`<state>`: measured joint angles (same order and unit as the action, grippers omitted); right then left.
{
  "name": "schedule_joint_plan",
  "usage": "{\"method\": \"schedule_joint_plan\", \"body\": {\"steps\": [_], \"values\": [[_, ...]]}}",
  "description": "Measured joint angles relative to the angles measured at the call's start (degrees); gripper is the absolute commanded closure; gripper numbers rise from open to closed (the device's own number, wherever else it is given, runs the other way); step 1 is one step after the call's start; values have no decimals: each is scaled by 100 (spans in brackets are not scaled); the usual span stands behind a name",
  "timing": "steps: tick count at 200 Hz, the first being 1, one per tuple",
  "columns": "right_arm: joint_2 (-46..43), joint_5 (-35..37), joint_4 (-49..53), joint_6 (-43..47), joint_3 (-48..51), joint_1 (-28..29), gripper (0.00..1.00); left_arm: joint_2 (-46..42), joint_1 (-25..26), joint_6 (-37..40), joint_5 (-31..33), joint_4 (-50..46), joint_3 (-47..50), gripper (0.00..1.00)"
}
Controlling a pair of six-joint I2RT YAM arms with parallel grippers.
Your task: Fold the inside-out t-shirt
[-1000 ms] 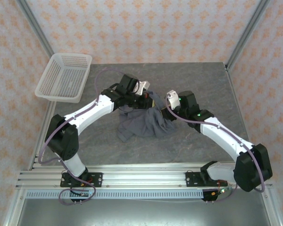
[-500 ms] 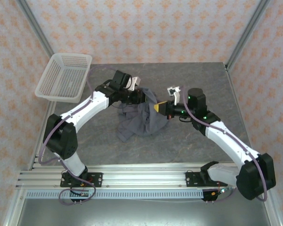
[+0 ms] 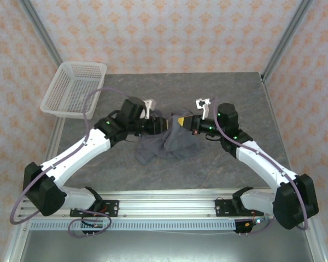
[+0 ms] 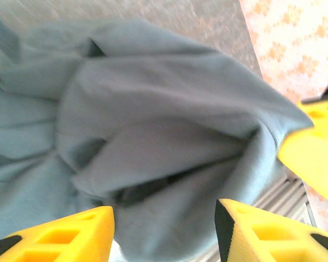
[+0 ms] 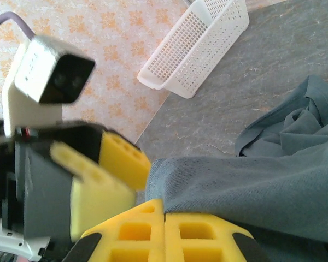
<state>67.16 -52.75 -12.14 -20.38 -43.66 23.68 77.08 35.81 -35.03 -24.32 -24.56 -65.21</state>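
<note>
The inside-out t-shirt (image 3: 153,148) is a crumpled dark slate-grey heap at mid-table, with one edge lifted toward the two grippers. My right gripper (image 3: 181,121) is shut on that raised edge; in the right wrist view its yellow fingers (image 5: 126,232) pinch the fold of the t-shirt (image 5: 251,185). My left gripper (image 3: 167,126) faces it from the left, almost touching. In the left wrist view the left gripper (image 4: 164,236) stands open, with grey cloth (image 4: 153,109) hanging in the gap between its fingers. The right gripper's yellow finger (image 4: 311,158) shows at that view's right edge.
A white mesh basket (image 3: 74,90) sits tilted at the table's far left corner, also in the right wrist view (image 5: 202,43). Grey table (image 3: 229,93) lies bare behind and to the right of the shirt. Patterned walls and metal posts enclose the table.
My left gripper opened and let go of the cloth while its elbow swung out to the left. My right gripper shut on the shirt's edge and lifted it toward the left gripper.
</note>
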Motion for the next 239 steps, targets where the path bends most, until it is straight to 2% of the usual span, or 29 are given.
{"method": "schedule_joint_plan", "body": {"steps": [27,52,83,105,114,122,150,197,219,239], "values": [[24,0,-35,-46,0,0,100,706,90,-155,227,223,284,45],[24,-4,-37,-66,0,0,100,1342,79,-52,409,348,337,37],[24,-70,-35,-68,0,0,100,1725,79,81,341,723,337,28],[24,-131,-37,-122,0,0,100,1873,79,157,302,992,332,28],[24,-136,-37,-157,0,0,100,1899,79,192,269,1069,321,35],[24,-140,-37,-177,0,0,100,1902,79,243,247,1145,306,47],[22,-153,-35,-258,0,0,100,1840,79,431,122,1537,232,100],[-149,42,15,-273,48,-345,100,1010,-52,640,-177,1578,175,100],[-374,581,175,22,232,-704,100,354,-431,354,-664,1633,195,100],[-317,1191,232,518,494,-787,100,13,-693,140,-1154,1696,151,100]]}}
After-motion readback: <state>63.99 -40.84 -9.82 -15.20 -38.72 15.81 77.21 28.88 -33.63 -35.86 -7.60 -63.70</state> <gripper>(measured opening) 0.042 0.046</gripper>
